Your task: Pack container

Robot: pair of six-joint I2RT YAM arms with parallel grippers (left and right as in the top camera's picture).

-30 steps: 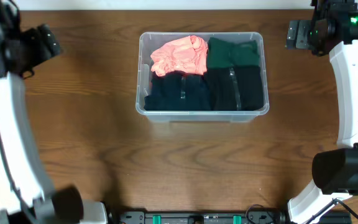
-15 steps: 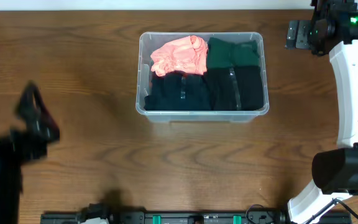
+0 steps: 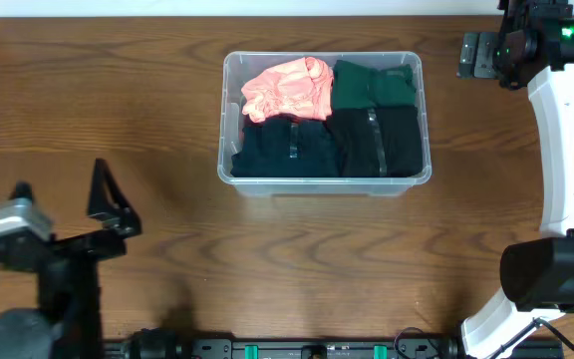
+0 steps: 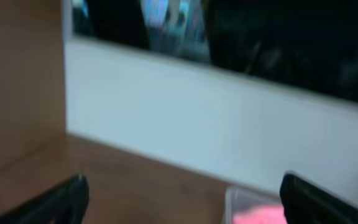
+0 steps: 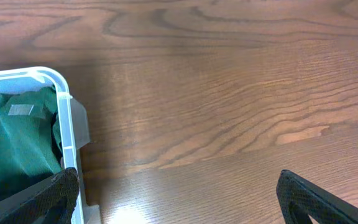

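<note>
The clear plastic container (image 3: 324, 180) stands at the middle back of the table. It holds a crumpled pink garment (image 3: 287, 88), a folded green garment (image 3: 372, 85), a navy one (image 3: 287, 148) and a black one (image 3: 382, 140). My left gripper (image 3: 110, 204) is open and empty, high above the table's front left, well clear of the container. Its wrist view is blurred and shows open fingers (image 4: 182, 199) and a container corner (image 4: 232, 202) with pink inside. My right gripper (image 3: 476, 55) is open and empty just right of the container's back right corner (image 5: 64, 118), with the green garment (image 5: 17, 140) in view.
The brown wooden table (image 3: 167, 120) shows on all sides of the container. My right arm's white links (image 3: 566, 140) run down the right edge to its base (image 3: 551, 274). My left arm's base (image 3: 38, 299) sits at the front left. A pale wall (image 4: 197, 118) lies beyond the table.
My left arm has swung from the table's back left to the front left. The right arm, the container and the garments have not moved.
</note>
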